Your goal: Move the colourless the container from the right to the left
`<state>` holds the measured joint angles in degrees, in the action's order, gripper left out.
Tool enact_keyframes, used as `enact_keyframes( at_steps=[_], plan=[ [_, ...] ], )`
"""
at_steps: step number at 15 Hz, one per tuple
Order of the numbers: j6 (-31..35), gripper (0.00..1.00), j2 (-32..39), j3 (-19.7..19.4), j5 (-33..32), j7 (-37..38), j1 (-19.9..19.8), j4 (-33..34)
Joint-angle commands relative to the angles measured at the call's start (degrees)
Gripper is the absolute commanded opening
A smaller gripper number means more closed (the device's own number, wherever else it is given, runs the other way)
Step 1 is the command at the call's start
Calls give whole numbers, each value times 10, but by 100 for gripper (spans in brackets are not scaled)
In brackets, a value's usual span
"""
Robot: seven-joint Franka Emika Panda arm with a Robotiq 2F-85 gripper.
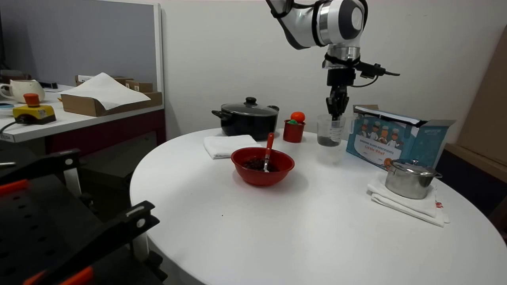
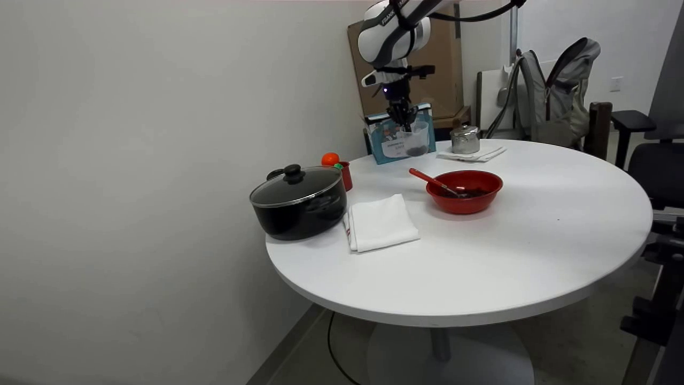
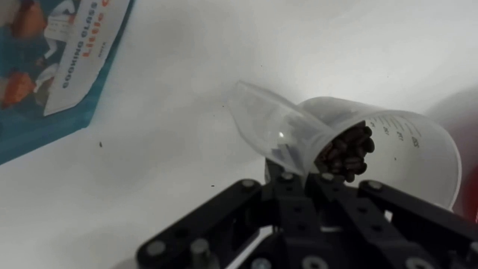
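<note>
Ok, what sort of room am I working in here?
Likely a lab or office staged as a kitchen: an emergency-stop button sits on the side desk, while a lidded black cooking pot stands on the round table.

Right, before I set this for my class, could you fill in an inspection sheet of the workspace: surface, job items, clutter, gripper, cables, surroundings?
Surface: white round table; a few dark specks show in the wrist view.
Job items: colourless container, dark beans inside; contact with the table unclear.
Clutter: red bowl holding a red-handled utensil, lidded black pot, small red cup, teal box, metal pot on a folded cloth, another cloth.
Gripper: appears shut on the container.
Cables: dark cable by the arm; thin cable under the table.
Surroundings: grey backpack, chair; yellow box with red button on a side desk.
</note>
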<state>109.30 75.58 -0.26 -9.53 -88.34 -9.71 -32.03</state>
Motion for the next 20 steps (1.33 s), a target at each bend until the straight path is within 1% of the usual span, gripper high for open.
enact_keyframes(
  at_steps=[1, 9, 15, 16, 17, 18, 19, 20],
  plan=[
    [-13, 6, 16, 3, 6, 16, 5, 18],
    [24, 6, 53, -2, -3, 35, 12, 10],
    [25, 5, 59, -1, -3, 37, 13, 8],
    [22, 7, 57, -1, -3, 37, 13, 8],
    [19, 32, 56, -1, -2, 37, 13, 8],
    [17, 33, 55, 0, -2, 36, 13, 8],
    [15, 37, 53, 0, -1, 37, 13, 9],
    [14, 45, 52, 0, -1, 37, 13, 9]
  ],
)
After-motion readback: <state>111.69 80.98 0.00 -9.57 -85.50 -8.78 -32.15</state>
